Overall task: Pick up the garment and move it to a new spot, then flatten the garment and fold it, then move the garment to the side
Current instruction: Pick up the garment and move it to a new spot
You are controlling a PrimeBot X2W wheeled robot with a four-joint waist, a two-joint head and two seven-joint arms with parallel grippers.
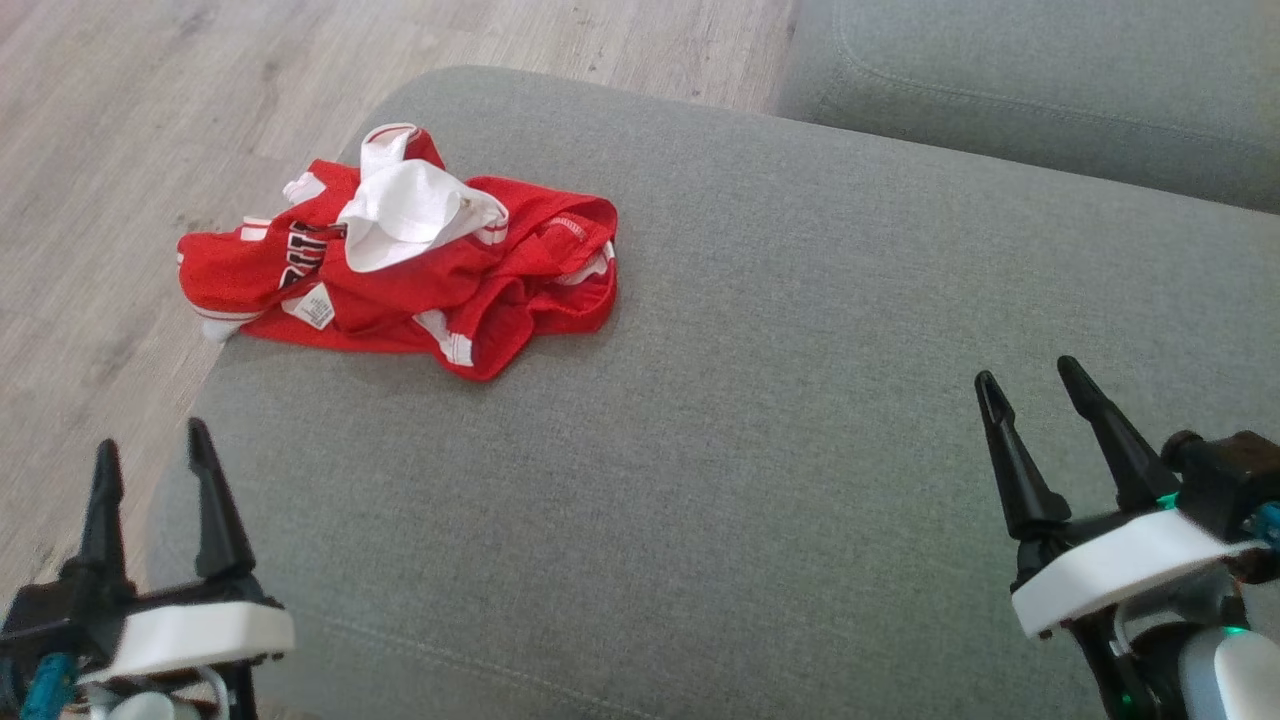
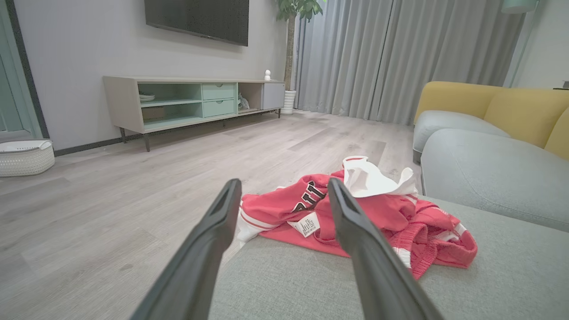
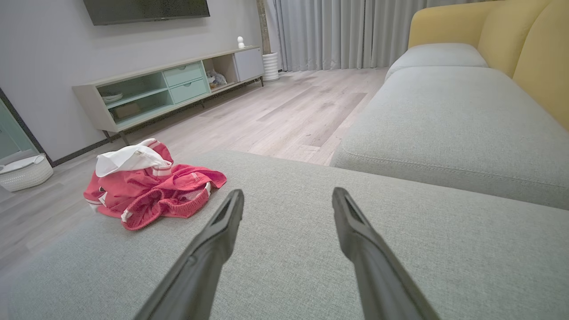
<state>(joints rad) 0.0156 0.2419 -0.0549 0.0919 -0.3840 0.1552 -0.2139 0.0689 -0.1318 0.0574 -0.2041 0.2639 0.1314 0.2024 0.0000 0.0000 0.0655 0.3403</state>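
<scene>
A crumpled red garment (image 1: 400, 280) with white trim, black lettering and a white inner lining turned out on top lies at the far left of the grey cushion (image 1: 760, 400), one edge hanging over the cushion's side. The left wrist view has the garment (image 2: 391, 213) just beyond the fingertips; in the right wrist view the garment (image 3: 151, 186) is off to the left. My left gripper (image 1: 152, 445) hovers open at the lower left, well short of the garment. At the lower right my right gripper (image 1: 1030, 378) is open over bare cushion. Both hold nothing.
Wooden floor (image 1: 120, 120) lies left of the cushion. A second grey cushion (image 1: 1050, 90) adjoins at the back right, with yellow backrests (image 3: 511, 40). Across the room stand a TV cabinet (image 2: 186, 100) and a white basket (image 2: 24, 158).
</scene>
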